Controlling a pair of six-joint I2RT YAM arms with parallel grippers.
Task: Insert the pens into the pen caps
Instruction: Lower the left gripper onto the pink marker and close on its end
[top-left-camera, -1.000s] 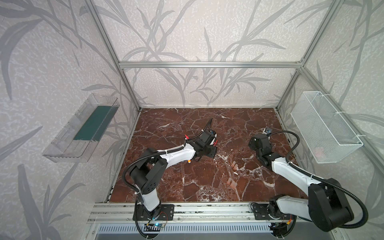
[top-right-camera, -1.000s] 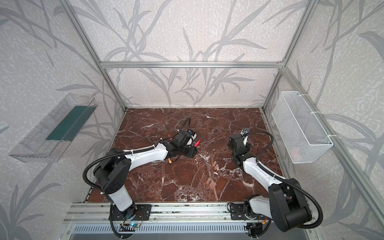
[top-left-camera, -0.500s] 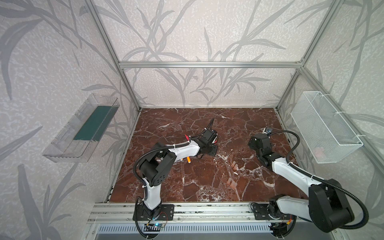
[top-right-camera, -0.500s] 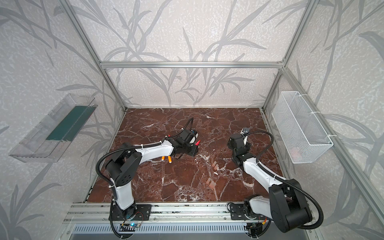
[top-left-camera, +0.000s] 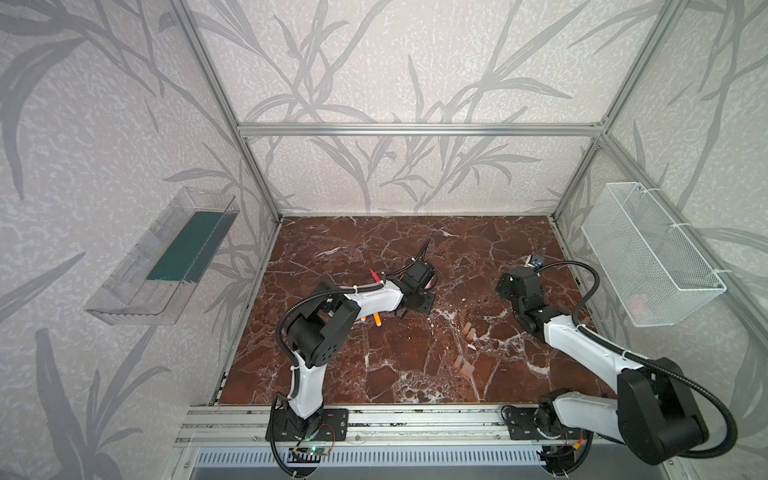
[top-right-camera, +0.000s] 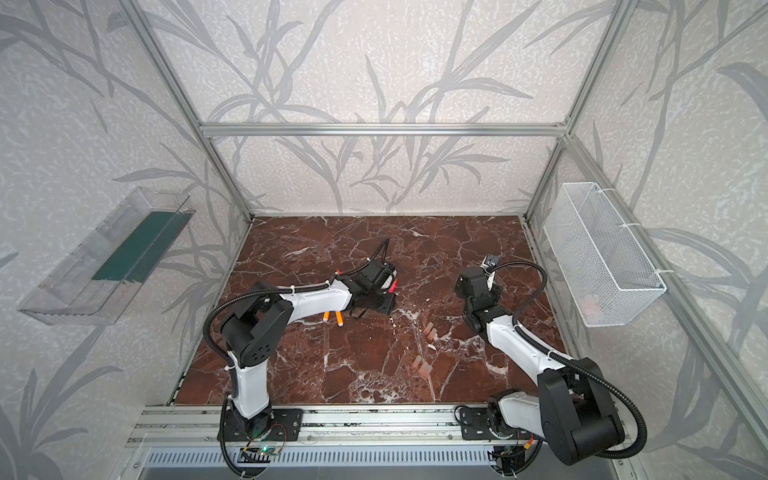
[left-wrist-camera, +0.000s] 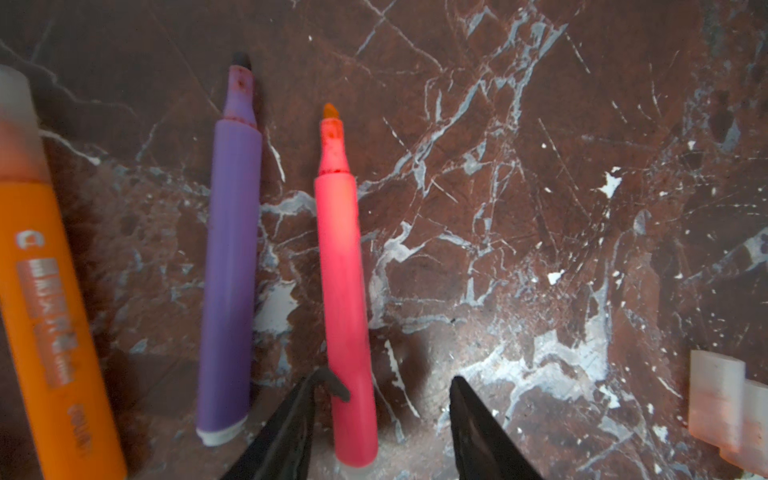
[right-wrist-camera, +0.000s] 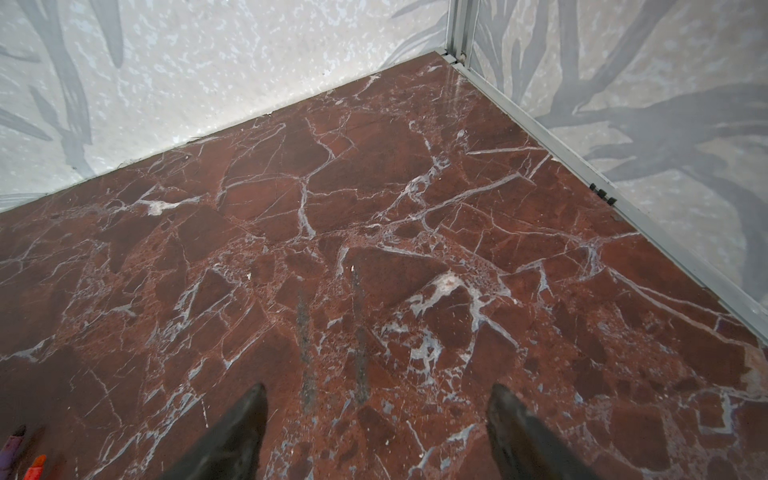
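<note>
In the left wrist view, unseen from above, purple pen (left-wrist-camera: 230, 266) beside pink pen (left-wrist-camera: 347, 291); both jaws spread.

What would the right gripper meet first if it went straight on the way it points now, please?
The right gripper, jaws open, points over bare marble table with nothing lying in its line. Tilted downward, it would probably touch the table before the back wall.
</note>
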